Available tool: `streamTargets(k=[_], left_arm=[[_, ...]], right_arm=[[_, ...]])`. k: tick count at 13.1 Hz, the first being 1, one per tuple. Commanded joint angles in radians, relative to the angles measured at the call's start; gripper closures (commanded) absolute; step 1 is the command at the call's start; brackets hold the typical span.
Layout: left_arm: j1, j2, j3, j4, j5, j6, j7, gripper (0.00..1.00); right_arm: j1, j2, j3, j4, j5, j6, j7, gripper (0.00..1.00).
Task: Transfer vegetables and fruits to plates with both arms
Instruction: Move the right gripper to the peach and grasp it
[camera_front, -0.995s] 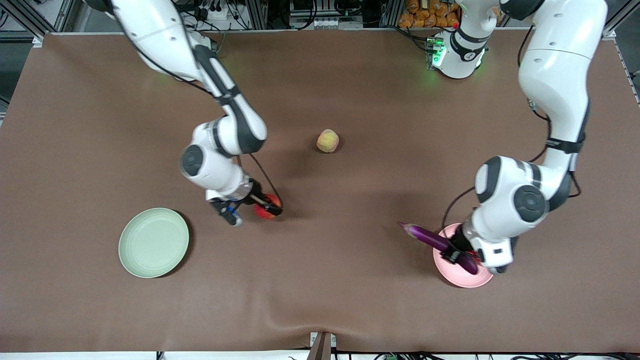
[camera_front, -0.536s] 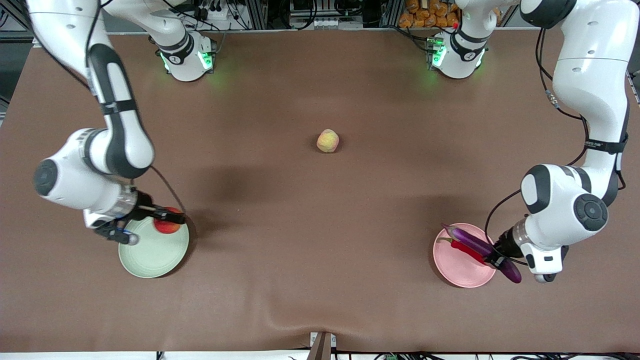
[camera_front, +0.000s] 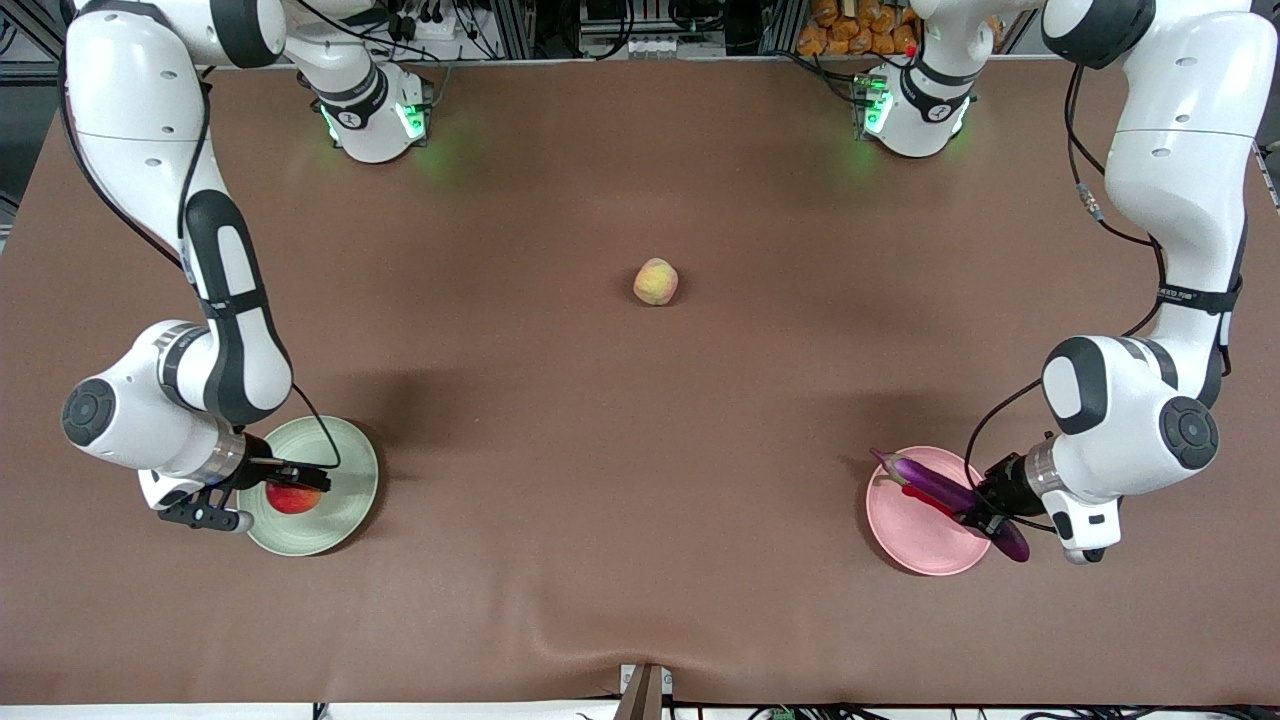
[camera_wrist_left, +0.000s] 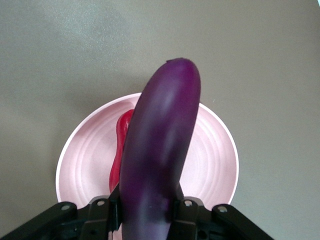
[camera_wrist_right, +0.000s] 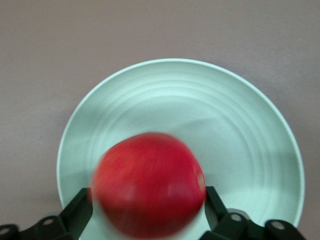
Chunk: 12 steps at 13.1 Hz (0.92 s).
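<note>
My right gripper (camera_front: 292, 478) is opening to let go of the small red apple (camera_front: 293, 498) just over the pale green plate (camera_front: 345, 470). In the right wrist view the apple (camera_wrist_right: 148, 197) sits between the jaws of my right gripper (camera_wrist_right: 148, 200) above the green plate (camera_wrist_right: 210, 120). My left gripper (camera_front: 985, 510) is shut on the purple eggplant (camera_front: 935, 485), which lies slantwise over the pale pink plate (camera_front: 915, 540). In the left wrist view my left gripper (camera_wrist_left: 148, 205) grips the eggplant (camera_wrist_left: 160, 150) over the pink plate (camera_wrist_left: 210, 155). The red chili pepper (camera_wrist_left: 120, 155) lies on that plate under the eggplant.
The yellowish-green, pink-blushed peach (camera_front: 655, 281) sits alone on the brown table cover in the middle of the table, farther from the front camera than both plates. Both arm bases stand at the table's edge farthest from the front camera.
My right arm has carried the apple from the table's middle to over the green plate and lowered it. My left gripper has drawn the eggplant toward the left arm's end over the pink plate, uncovering the chili.
</note>
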<state>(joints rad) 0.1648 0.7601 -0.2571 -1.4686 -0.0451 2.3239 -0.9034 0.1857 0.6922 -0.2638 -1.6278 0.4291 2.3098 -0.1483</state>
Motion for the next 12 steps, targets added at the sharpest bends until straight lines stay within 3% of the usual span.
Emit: streamTargets(k=[1,4,9,10,11,12], left_arm=[[0.001,0.024,-0.004,0.025,-0.051,0.005,-0.002,1.0],[-0.001,0.077,-0.004,0.079,-0.065,0.057,-0.003,1.0],[-0.001,0.11,-0.004,0.077,-0.085,0.091,0.001,1.0],[-0.002,0.114,-0.004,0.077,-0.085,0.091,0.008,0.9],[-0.002,0.114,-0.004,0.077,-0.085,0.091,0.008,0.55],[-0.002,0.114,-0.004,0.077,-0.085,0.091,0.005,0.13]], right_arm=[[0.027,-0.046,0.005,0.019,0.0,-0.169,0.039,0.0],[0.156,-0.112,0.008,0.013,0.003,-0.311,0.359,0.0],[0.487,-0.12,0.009,0.009,0.002,-0.32,0.93,0.0],[0.585,-0.114,0.008,0.013,0.007,-0.303,1.042,0.0],[0.669,-0.105,0.008,0.008,0.007,-0.24,1.172,0.0],[0.728,-0.094,0.008,-0.003,0.007,-0.181,1.287,0.0]])
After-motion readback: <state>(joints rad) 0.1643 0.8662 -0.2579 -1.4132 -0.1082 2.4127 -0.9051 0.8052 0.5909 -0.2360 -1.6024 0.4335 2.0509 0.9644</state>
